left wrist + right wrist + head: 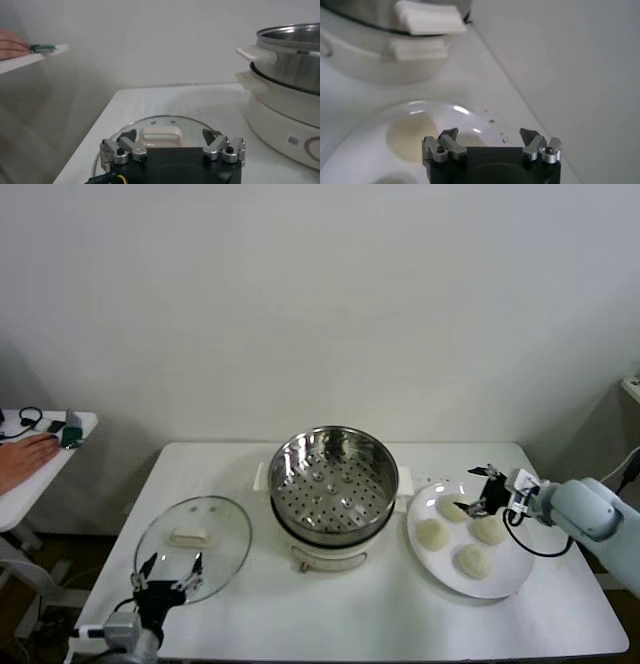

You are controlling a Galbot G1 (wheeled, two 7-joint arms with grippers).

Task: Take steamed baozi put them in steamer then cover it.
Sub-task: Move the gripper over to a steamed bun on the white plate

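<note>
Several off-white baozi [432, 533] lie on a white plate [505, 584] at the table's right. My right gripper [474, 503] hovers open over the plate's far side, well above the farthest baozi [453, 508]; that bun shows in the right wrist view [410, 136]. The steamer [334, 480] stands open at the table's middle, its perforated tray bare; its side shows in the left wrist view [285, 95]. The glass cover [193, 545] with its cream handle [160, 135] lies flat on the table at the left. My left gripper [170, 577] is open, low at the cover's near edge.
A side table [40, 449] stands at the far left with a person's hand [25, 456] and small items on it. The steamer's cream side handles [427, 20] stick out toward the plate.
</note>
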